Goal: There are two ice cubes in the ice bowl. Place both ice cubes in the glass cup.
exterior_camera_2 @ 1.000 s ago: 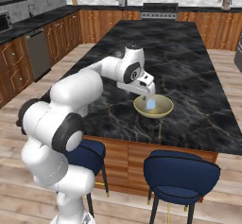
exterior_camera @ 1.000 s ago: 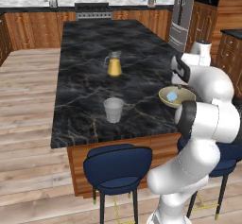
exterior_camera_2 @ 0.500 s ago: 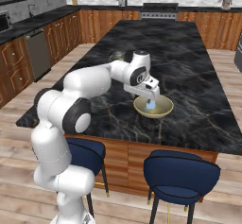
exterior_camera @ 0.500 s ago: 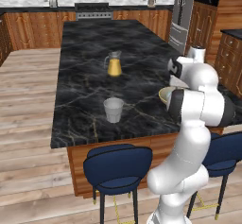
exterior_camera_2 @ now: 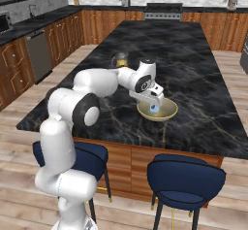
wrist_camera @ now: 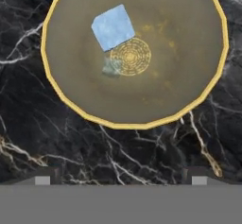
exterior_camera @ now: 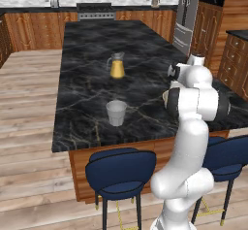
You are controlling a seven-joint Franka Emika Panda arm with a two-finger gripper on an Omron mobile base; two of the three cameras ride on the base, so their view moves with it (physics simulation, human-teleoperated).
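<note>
Blue ice waits in the bowl

Blue ice is in the tan ice bowl (wrist_camera: 198, 76). One ice cube (wrist_camera: 112, 27) is easy to see, just left of the bowl's middle. A faint grey-blue patch touching it may be the other cube, but I cannot be sure. The bowl sits on the black counter (exterior_camera_2: 193, 54) at its near right side. The gripper (exterior_camera_2: 154, 102) hangs above and beside the bowl with its jaws spread wide, probably so it can go down around a cube. The glass cup (exterior_camera: 116, 113) stands well apart to the left, so the ice has a way to travel. A pitcher (exterior_camera: 116, 66) of yellow drink stands farther back. No words or labels can be read anywhere.
</note>
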